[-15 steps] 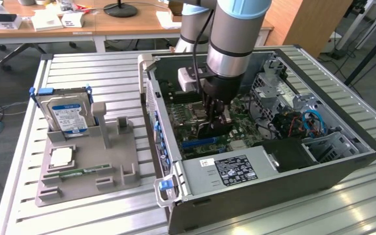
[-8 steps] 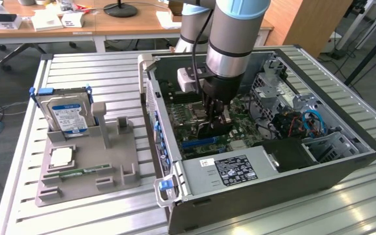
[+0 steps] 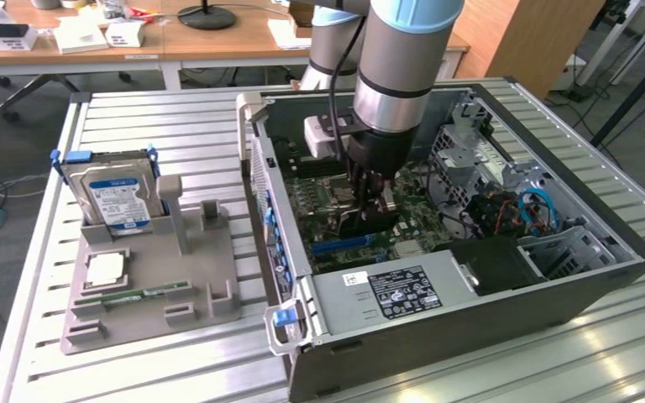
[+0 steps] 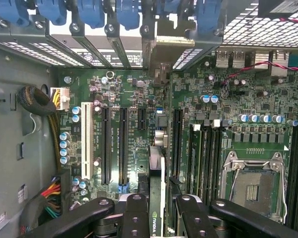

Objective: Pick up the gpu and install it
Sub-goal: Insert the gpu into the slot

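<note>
We see the gripper (image 4: pixel 156 210) pinching the gpu (image 4: pixel 157 163) edge-on between its fingers, the card hanging straight beneath the hand inside the computer case (image 3: pixel 524 327), its long axis parallel to the motherboard's black expansion slots (image 4: pixel 123 144) close below.

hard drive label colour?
Blue and white, on the hard drive; shows best in the exterior view.

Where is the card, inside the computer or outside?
Inside: the pincer holds the gpu on edge over the motherboard in the open case. Seated in a slot? Cannot tell.
</note>
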Robot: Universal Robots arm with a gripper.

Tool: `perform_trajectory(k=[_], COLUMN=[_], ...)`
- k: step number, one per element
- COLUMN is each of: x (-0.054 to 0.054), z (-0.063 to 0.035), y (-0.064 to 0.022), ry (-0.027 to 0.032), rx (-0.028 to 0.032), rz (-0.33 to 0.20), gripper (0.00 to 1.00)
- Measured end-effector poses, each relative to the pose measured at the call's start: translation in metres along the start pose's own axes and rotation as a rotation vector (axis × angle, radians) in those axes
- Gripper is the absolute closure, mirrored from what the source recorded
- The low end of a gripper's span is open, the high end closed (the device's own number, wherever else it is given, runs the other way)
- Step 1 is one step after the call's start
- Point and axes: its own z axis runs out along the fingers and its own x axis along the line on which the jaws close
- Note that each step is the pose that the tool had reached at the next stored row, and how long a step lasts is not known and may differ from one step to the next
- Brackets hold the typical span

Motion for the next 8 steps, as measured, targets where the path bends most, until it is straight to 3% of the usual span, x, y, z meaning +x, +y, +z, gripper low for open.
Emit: perform_trajectory(k=[8], x=[0.0], z=[-0.0001], y=[-0.0001], ry=[-0.0005], rx=[-0.0006], rz=[0.005], gripper=[0.74])
